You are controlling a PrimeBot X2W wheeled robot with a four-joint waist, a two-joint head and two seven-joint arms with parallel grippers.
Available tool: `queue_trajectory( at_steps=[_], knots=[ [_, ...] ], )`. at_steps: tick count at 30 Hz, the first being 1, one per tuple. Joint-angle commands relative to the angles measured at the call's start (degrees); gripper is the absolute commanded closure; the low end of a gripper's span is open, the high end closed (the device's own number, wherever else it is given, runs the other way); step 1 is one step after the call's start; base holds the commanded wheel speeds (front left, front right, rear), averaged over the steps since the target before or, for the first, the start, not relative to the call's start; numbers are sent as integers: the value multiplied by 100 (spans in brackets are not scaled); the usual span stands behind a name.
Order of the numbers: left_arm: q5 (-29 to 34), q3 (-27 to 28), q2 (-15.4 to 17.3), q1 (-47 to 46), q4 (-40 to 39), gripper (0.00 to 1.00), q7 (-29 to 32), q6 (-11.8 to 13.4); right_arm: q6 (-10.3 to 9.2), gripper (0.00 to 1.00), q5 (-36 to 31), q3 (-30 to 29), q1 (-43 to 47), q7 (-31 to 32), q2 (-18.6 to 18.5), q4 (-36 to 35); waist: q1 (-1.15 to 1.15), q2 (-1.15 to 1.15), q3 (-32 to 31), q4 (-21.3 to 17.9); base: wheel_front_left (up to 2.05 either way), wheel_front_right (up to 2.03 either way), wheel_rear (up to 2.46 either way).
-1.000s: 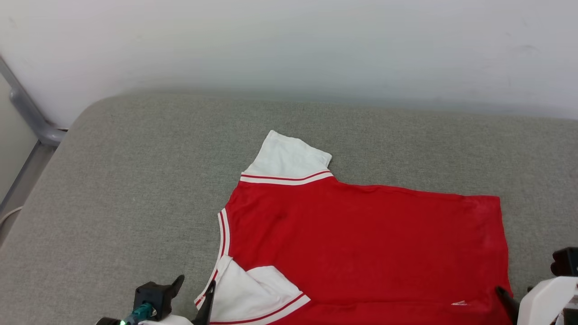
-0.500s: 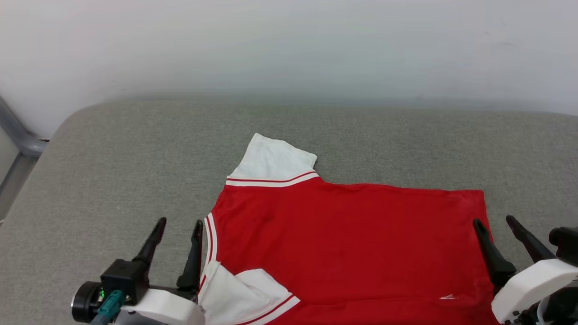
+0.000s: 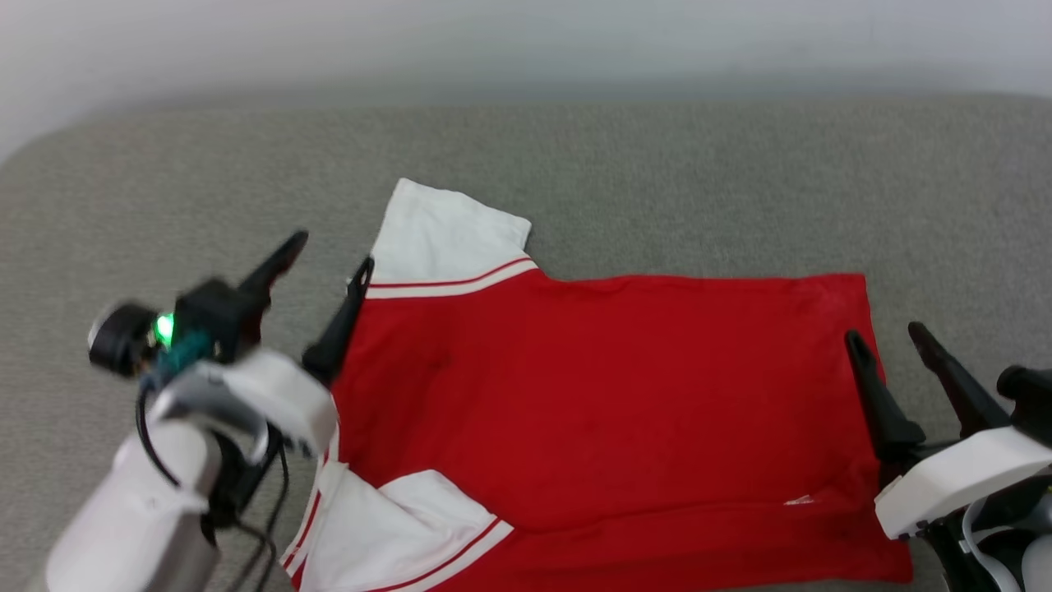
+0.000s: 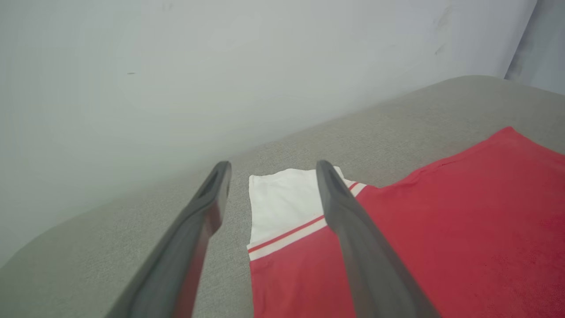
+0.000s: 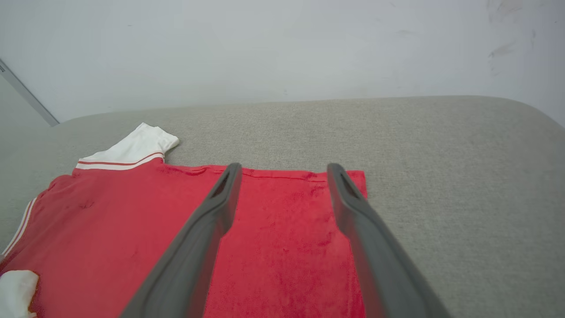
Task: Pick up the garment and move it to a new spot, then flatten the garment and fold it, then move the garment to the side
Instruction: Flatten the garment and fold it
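The garment (image 3: 608, 386), a red T-shirt with white striped sleeves, lies spread on the grey cushion, its near edge folded over. One white sleeve (image 3: 444, 234) points to the far side; the other (image 3: 394, 534) is tucked onto the red cloth at the near left. My left gripper (image 3: 329, 251) hovers open at the shirt's left shoulder, its fingers (image 4: 353, 221) straddling the far sleeve (image 4: 282, 203). Over the shirt's right hem, my right gripper (image 3: 883, 333) stands open; its fingers (image 5: 212, 221) frame the hem corner (image 5: 348, 181). Neither holds anything.
The grey cushion (image 3: 699, 181) stretches wide behind and beside the shirt, with bare fabric (image 5: 463, 176) to the right. A pale wall (image 3: 526, 41) runs along its far edge.
The camera has tilted down. Both arms rose and reached forward over the shirt's two ends, the left one farthest, up to the far sleeve. Both grippers stay open.
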Motion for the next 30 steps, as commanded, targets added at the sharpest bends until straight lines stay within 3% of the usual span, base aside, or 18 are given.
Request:
queue_trajectory(
  at_steps=[1,8,17,22,30],
  knots=[
    [-47,-21,62,-399,95,0,242,-146,-5,0,-9,4,-129,6,24,-65,0,0,415,-229,0,0,0],
    [-605,-130,86,-1988,744,0,1720,-591,-5,0,-54,36,-374,-46,75,-205,0,0,1058,-480,0,0,0],
    [-1116,-437,403,-3405,1593,0,3570,-718,-5,0,-79,171,-596,-157,130,-361,0,0,1634,-770,0,0,0],
    [-1166,-570,558,-3830,2003,0,4114,-726,-5,0,-32,237,-664,-180,185,-443,0,0,1890,-901,0,0,0],
    [-1131,-683,602,-4192,2566,0,4355,-725,-5,0,11,355,-711,-239,211,-424,0,0,2166,-1028,0,0,0]
  ],
)
